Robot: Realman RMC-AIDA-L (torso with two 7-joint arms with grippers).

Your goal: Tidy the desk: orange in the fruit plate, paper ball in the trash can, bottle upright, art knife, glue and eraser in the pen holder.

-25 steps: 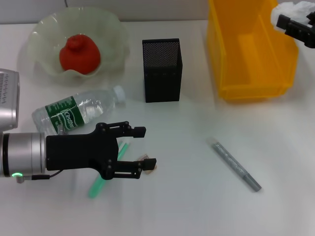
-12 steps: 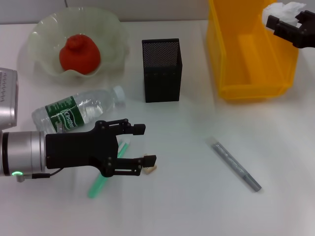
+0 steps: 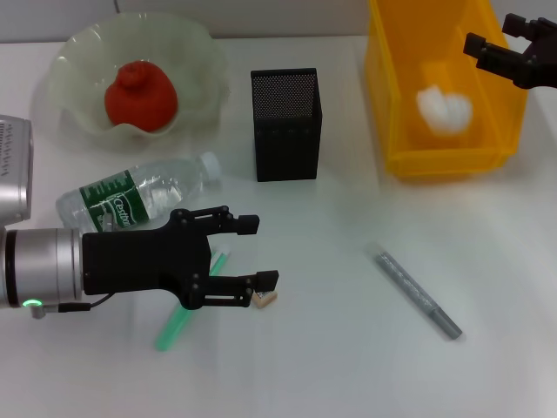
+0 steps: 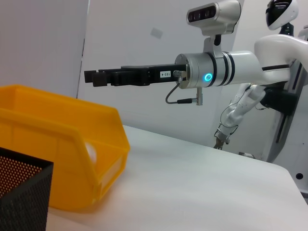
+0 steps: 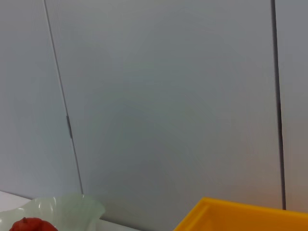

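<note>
The orange (image 3: pixel 141 96) sits in the pale-green fruit plate (image 3: pixel 78 52) at the back left. The paper ball (image 3: pixel 444 109) lies inside the yellow trash can (image 3: pixel 409 161). My right gripper (image 3: pixel 493 30) is open and empty above the can's far right rim. The bottle (image 3: pixel 139 198) lies on its side at the left. My left gripper (image 3: pixel 261 253) is open, low over the table, with the beige eraser (image 3: pixel 265 299) just beside its nearer fingertip. The mint-green glue (image 3: pixel 178 322) lies partly under that gripper. The black pen holder (image 3: pixel 286 124) stands at the middle back.
A grey metallic stick (image 3: pixel 418 294) lies on the table at the right front. In the left wrist view the right arm's gripper (image 4: pixel 98 77) hangs above the trash can (image 4: pixel 62 144). The right wrist view shows the plate (image 5: pixel 62 211) and a wall.
My right gripper opened and the paper ball dropped into the trash can. My left gripper crept slightly away from the eraser.
</note>
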